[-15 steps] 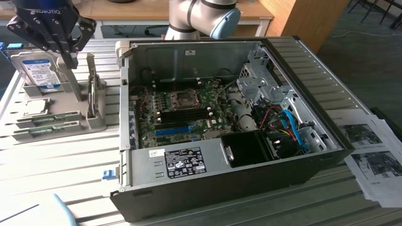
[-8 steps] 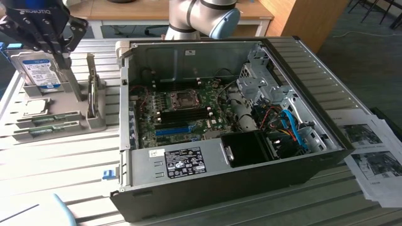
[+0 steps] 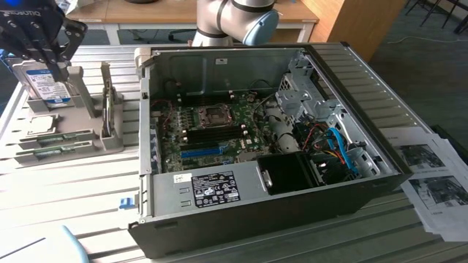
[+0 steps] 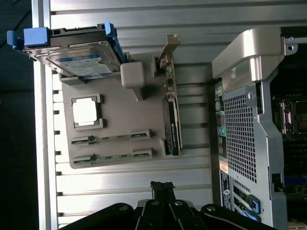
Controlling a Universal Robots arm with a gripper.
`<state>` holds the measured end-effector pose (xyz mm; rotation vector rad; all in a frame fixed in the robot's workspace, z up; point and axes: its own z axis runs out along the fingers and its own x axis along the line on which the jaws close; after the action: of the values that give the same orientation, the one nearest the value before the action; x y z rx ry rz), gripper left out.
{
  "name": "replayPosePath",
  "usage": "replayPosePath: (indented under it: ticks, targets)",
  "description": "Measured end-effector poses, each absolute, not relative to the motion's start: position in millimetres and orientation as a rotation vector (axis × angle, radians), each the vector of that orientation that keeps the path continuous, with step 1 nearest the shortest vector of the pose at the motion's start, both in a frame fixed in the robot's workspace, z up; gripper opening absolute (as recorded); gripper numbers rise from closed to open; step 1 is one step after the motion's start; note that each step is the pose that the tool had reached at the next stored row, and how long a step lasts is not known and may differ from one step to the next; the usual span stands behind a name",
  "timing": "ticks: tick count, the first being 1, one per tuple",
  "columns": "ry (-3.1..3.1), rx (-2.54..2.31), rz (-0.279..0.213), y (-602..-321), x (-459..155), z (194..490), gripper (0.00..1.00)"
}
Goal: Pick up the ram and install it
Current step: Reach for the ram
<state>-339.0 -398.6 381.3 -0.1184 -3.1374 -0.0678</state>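
Note:
Two ram sticks [image 3: 57,138] lie flat in slots of a grey holder [image 3: 109,143] at the exterior view's left; they are thin green strips [image 4: 110,138], one beside the other. My gripper [image 3: 60,74] hangs above the holder's far end, in front of the upright hard drive [image 3: 45,87]. Its fingertips [image 4: 162,188] are pressed together with nothing between them, and they are well apart from the ram. The open computer case [image 3: 380,159] lies in the middle, with its motherboard [image 3: 212,131] exposed.
The holder also carries a CPU [image 4: 86,112], a card standing on edge [image 4: 171,120] and the blue-railed hard drive [image 4: 76,60]. The case's perforated back wall [image 4: 240,134] stands close beside the holder. Printed sheets [image 3: 431,170] lie at the exterior view's right.

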Motion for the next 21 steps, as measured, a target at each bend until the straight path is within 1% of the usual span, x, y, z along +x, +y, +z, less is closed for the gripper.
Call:
replayPosePath:
  ticks: [21]
  targets:
    - [-3.137,-0.118,-0.068,-398.6,-394.2,381.3,0.09]
